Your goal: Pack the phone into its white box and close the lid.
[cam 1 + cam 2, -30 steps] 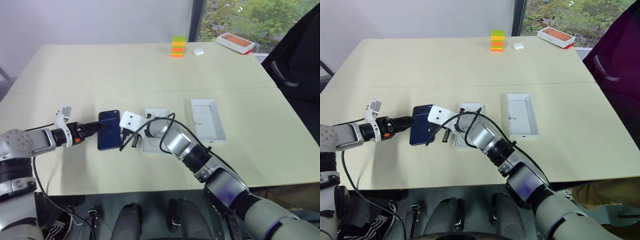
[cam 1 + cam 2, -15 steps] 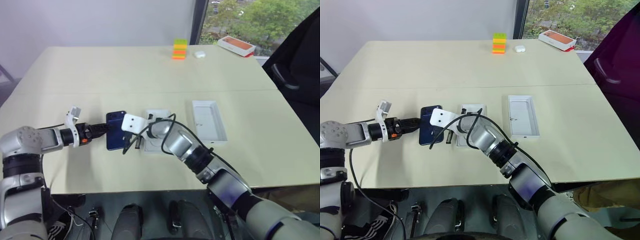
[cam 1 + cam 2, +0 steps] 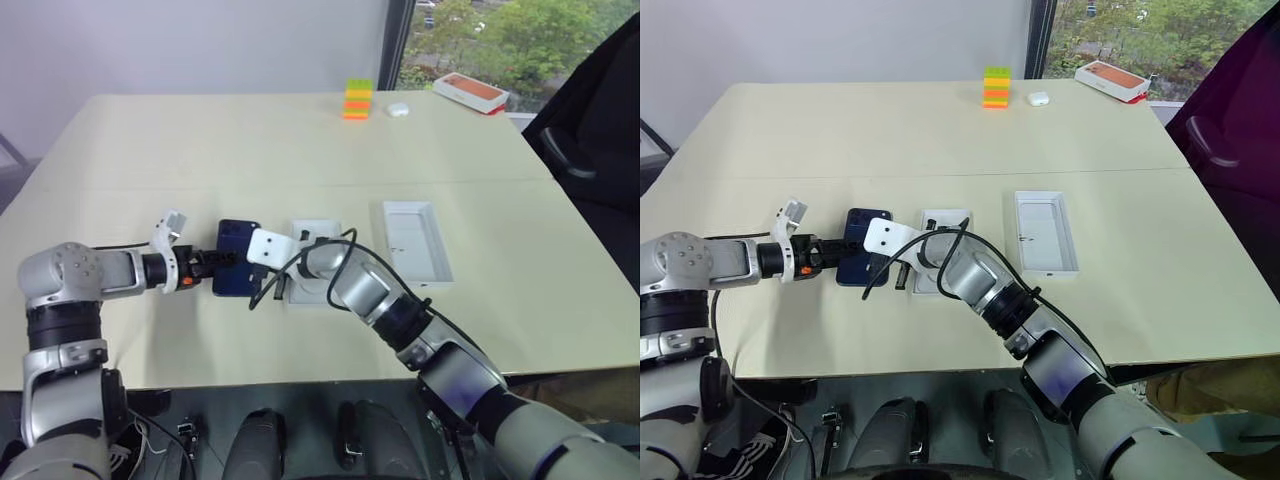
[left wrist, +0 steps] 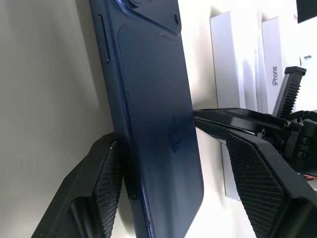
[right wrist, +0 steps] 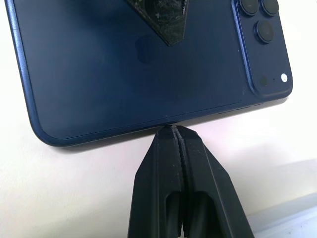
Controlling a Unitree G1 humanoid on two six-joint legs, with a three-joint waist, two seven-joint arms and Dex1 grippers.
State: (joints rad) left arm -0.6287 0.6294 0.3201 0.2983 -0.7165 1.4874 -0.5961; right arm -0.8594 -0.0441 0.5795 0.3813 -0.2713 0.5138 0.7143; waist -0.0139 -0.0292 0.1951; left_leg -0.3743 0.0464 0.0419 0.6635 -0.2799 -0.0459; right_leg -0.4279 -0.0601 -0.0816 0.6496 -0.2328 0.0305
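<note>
The dark blue phone (image 3: 235,262) lies back up on the table, just left of the white box (image 3: 318,228), which my right arm partly hides. My left gripper (image 3: 213,269) reaches in from the left and stands open around the phone's (image 4: 153,99) long edge. One pad (image 4: 110,181) touches the phone and the other pad (image 4: 252,183) stands off its back. My right gripper (image 5: 171,130) is shut, its tip against the phone's (image 5: 124,74) opposite long edge. The lid (image 3: 416,240) lies open side up, right of the box.
At the table's far edge stand a stack of coloured blocks (image 3: 357,98), a small white case (image 3: 398,109) and an orange-topped box (image 3: 470,90). A dark chair (image 3: 590,130) sits beyond the right edge. Bare tabletop stretches behind the phone and box.
My left gripper and the phone have shifted right, closer to the white box. The right gripper has stayed at the phone's edge. The head view has also shifted.
</note>
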